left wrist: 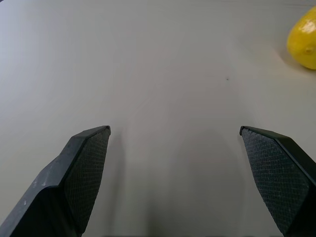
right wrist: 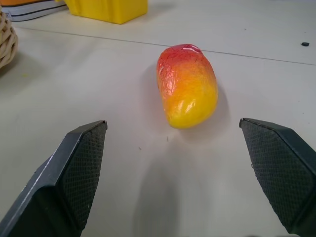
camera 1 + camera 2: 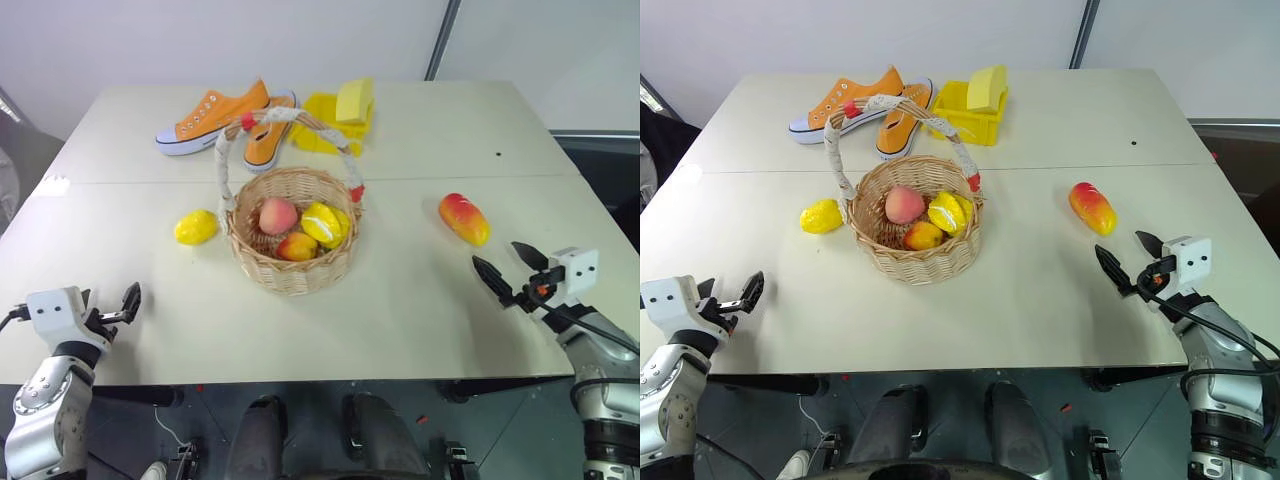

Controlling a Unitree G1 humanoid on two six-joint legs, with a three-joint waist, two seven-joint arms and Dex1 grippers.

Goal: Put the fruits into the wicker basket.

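Both claws spread, empty: right claw (image 2: 173, 148) facing red-orange-yellow oblong mango (image 2: 187, 85) just ahead; left claw (image 1: 175, 143) near yellow lemon (image 1: 303, 39).

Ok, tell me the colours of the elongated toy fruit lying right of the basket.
Red fading through orange to yellow; clearest in the right wrist view.

A plain test room or lab, to judge by the bare pale bench (image 3: 420, 300) pushed against blank white wall panels (image 3: 250, 40), with unrelated props, orange sneakers (image 3: 225, 115) and a yellow tray (image 3: 960, 110), gathered behind a wicker basket (image 3: 292, 245).
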